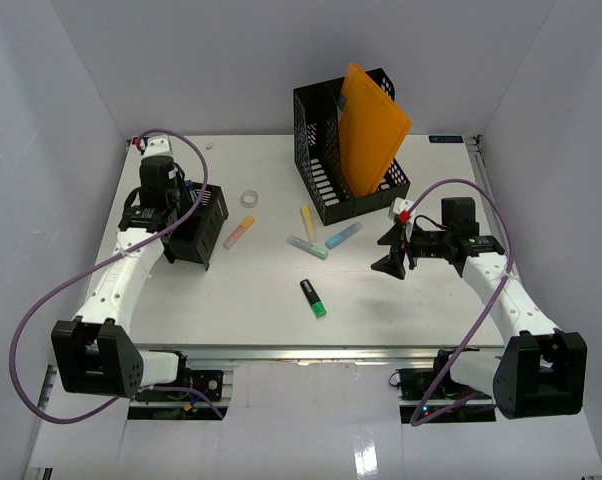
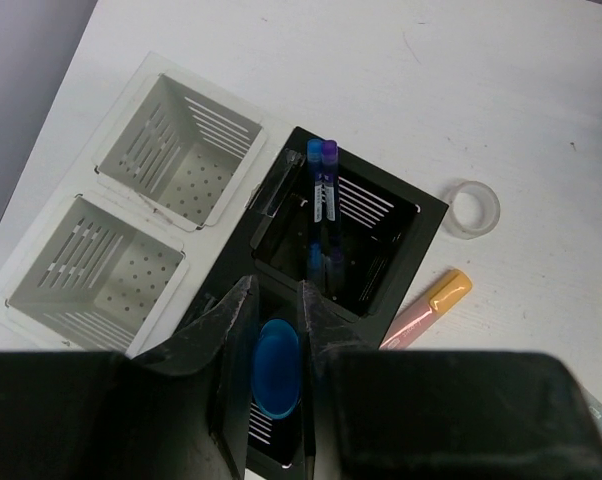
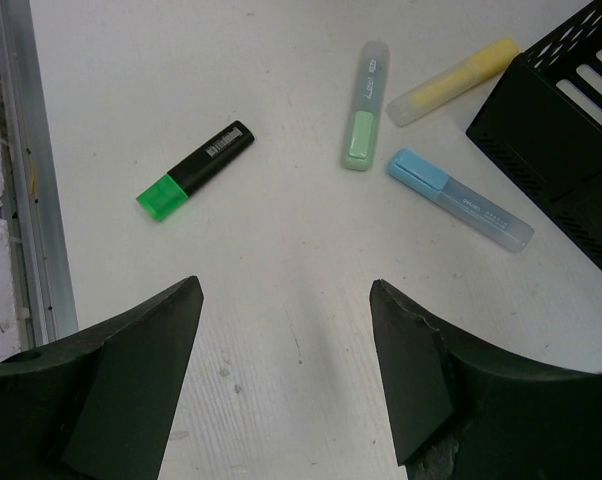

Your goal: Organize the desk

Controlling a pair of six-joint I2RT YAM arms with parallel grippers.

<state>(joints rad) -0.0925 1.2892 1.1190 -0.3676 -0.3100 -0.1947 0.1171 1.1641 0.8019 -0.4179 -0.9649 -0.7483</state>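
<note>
- While the left end effector (image 2: 276,298) hangs over a black organizer box (image 2: 401,240) on the left part of the white table (image 1: 251,310), its fingers (image 2: 231,330) pinch a blue marker (image 2: 276,370), seen end-on above the box's near compartment
- Two pens (image 2: 322,185), one blue-capped and one purple-capped, stand in the far compartment of that box
- Just beside the black box sits a white slotted organizer (image 2: 196,125) with two compartments
- A clear tape ring (image 2: 474,208) and a pink-and-orange highlighter (image 2: 426,305) lie on the table at the box's other side
- The right end effector (image 3: 286,300) hovers above bare table, fingers spread wide and holding nothing
- Ahead of it lie a green-and-black highlighter (image 3: 194,170), a pale green highlighter (image 3: 362,115), a blue highlighter (image 3: 459,198) and a yellow highlighter (image 3: 456,78)
- A black mesh file holder (image 1: 326,160) stands toward the table's far edge, with an orange folder (image 1: 373,125) leaning in it
</note>
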